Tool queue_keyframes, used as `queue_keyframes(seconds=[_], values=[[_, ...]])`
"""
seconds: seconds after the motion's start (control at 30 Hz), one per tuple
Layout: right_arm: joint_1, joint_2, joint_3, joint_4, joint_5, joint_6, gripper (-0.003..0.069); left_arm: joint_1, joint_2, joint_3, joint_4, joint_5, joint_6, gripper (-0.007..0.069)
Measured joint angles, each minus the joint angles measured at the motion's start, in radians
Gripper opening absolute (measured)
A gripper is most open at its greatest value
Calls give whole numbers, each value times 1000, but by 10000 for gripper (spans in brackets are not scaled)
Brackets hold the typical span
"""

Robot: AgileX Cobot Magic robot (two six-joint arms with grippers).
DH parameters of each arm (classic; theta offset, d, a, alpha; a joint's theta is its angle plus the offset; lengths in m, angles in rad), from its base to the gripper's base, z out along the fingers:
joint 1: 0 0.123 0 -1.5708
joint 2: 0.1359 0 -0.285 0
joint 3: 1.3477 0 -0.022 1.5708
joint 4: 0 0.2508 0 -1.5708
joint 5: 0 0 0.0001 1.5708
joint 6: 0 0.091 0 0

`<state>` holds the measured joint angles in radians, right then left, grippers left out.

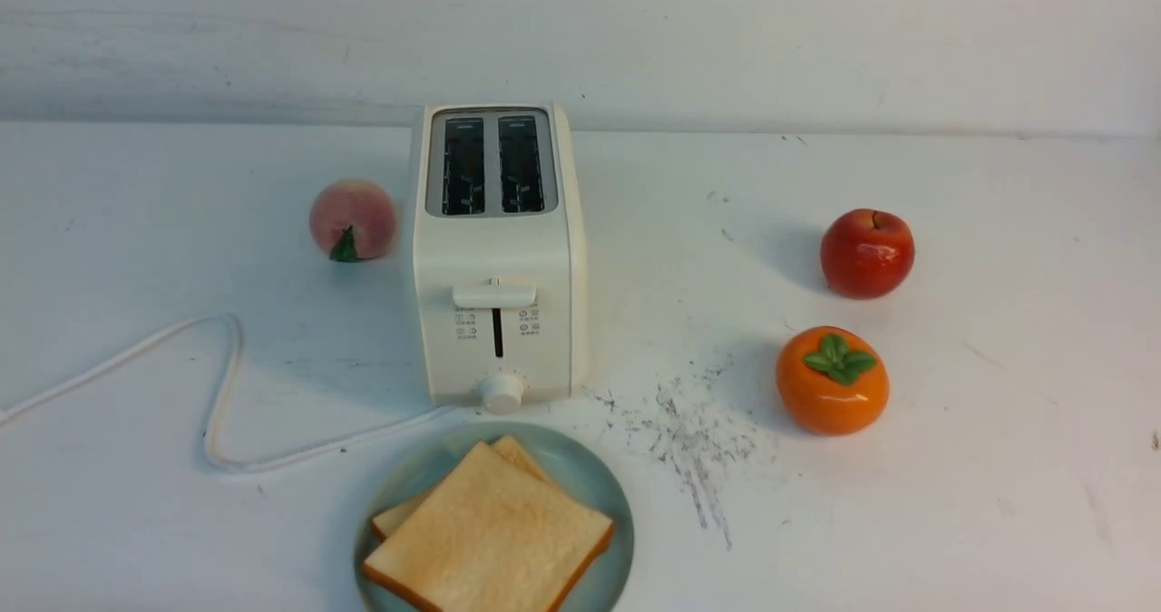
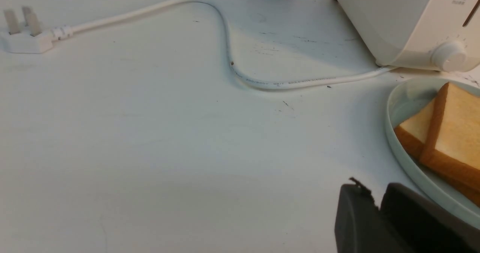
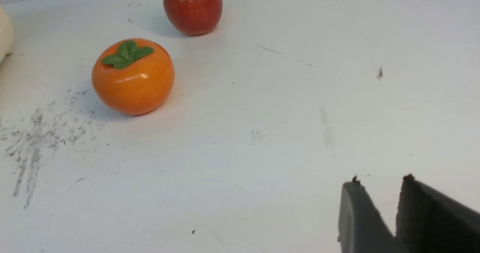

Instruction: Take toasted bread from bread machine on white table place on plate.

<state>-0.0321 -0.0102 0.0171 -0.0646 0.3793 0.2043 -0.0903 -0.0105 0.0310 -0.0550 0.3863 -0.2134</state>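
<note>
Two square, golden-tan toasted bread slices (image 1: 490,530) lie stacked on the round pale blue-green plate (image 1: 594,480) at the white tabletop's (image 1: 952,503) near edge, before the cream two-slot toaster (image 1: 494,258), slots empty. My left pincer (image 2: 377,196) is nearly pressed together; my right pincer (image 3: 378,187) is slightly spread. Both hold nothing.

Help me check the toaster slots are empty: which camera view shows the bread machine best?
The front view: the whole bread machine shows from above, both slots dark and empty, lever and knob visible. The left wrist view catches only its lower corner with the knob, no slots. The right wrist view shows just a cream sliver at the frame edge.
</note>
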Motion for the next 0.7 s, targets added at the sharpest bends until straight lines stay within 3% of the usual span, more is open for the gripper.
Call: queue_keyframes(seconds=[0.7], values=[[0, 0, 0, 0, 1, 0, 199, 0, 0, 0, 0, 0, 0, 122]])
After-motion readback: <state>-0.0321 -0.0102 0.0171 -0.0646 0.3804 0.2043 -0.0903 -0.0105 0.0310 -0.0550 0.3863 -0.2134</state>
